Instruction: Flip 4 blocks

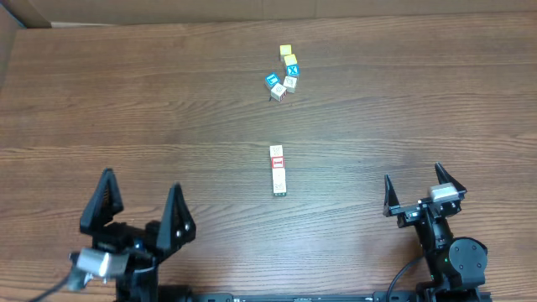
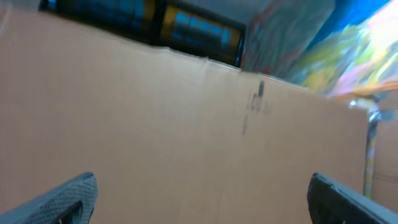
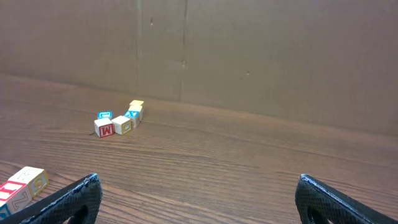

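While both arms sit at the bottom edge of the overhead view, the blocks (image 1: 278, 169) lie in a short straight line in the middle of the wooden table (image 1: 126, 101), touching each other; one shows a red and white top. A small cluster (image 1: 285, 74) of cubes with yellow, blue and white faces lies near the top centre, well apart from the line. The left gripper (image 1: 141, 210) at lower left and the right gripper (image 1: 417, 191) at lower right have their fingers spread wide and hold nothing. The left wrist view shows mostly a cardboard wall (image 2: 155, 112).
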